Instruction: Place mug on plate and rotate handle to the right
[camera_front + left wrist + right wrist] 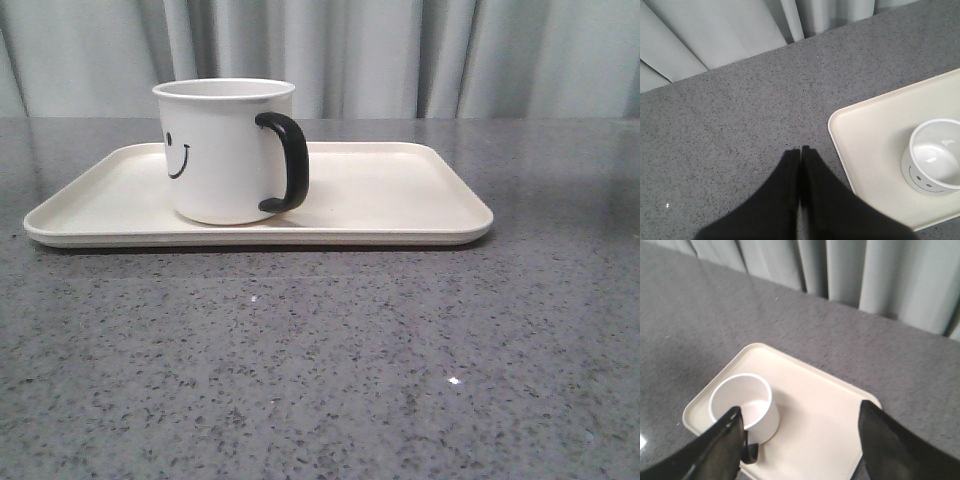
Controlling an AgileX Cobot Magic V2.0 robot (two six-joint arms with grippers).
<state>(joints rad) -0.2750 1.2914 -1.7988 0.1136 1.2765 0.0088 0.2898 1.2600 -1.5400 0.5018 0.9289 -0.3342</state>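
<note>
Your mug [222, 150] stands upright on the left half of the plate [400, 190], and its black handle [286, 162] points to the right and a bit toward you, so I think the job looks about done. Your right gripper [800, 440] hangs above the plate with its two fingers spread wide and nothing in them, while your left gripper [801, 162] is pressed closed and empty over the bare gray table [320, 360], off to the side of the plate. Only the pale curtain [400, 55] hangs behind, and nothing blocks your way.
</note>
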